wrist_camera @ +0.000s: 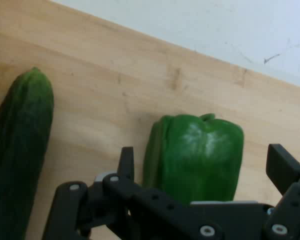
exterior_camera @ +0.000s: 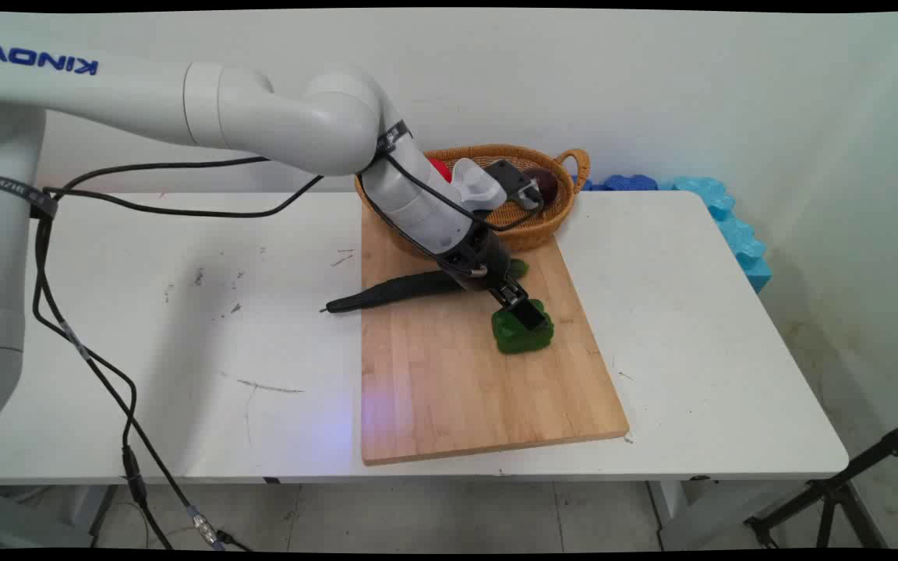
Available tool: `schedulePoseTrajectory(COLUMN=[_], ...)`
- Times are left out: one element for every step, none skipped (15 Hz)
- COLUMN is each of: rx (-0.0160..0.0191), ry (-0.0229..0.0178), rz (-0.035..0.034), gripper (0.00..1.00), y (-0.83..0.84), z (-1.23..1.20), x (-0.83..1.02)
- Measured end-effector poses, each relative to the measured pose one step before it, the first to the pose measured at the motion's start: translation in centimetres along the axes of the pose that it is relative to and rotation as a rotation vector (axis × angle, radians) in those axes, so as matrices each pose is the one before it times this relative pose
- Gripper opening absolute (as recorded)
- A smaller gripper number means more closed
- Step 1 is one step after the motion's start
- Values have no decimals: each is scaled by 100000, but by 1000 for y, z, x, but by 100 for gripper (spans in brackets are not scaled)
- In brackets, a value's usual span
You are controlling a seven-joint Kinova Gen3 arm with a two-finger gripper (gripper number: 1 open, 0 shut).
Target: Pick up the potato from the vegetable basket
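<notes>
Green bell pepper (exterior_camera: 524, 330) lies on the wooden cutting board (exterior_camera: 449, 389), a little right of the main view's centre, in the board's upper right part. The black gripper (exterior_camera: 525, 310) comes down on it from the upper left, and in the hand view its two fingers (wrist_camera: 126, 162) stand apart on either side of the pepper (wrist_camera: 195, 155), straddling it without closing on it. A dark green cucumber (wrist_camera: 17, 150) lies on the board at the left of the hand view, beside the pepper but apart from it; in the main view most of its length shows left of the wrist, and its tip (exterior_camera: 517, 267) right of it. Behind the board's top edge, at upper centre of the main view, a wicker basket (exterior_camera: 566, 204) holds a red item (exterior_camera: 440, 168) and a dark purple one (exterior_camera: 546, 184). The board rests on the white table (exterior_camera: 184, 312).
</notes>
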Motion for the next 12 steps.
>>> schedulePoseTrajectory(rx=[-300,-219,-135,-12,-51,-20,-59,53,206,279,553,514], ry=[600,659,791,818,948,911,1171,907,782,460,668,330], rz=[85,175,152,31,19,-171,-265,-384,-421,-261,-485,-351], gripper=[100,100,100,100,100,100,100,100,100,100,100,100], y=[141,130,111,53,65,-3,-28,-96,-173,-147,-302,-239], z=[83,58,-23,-86,-177,-227,-370,-541,-560,-467,-758,-582], x=[102,161,238,272,397,409,582,634,614,434,670,450])
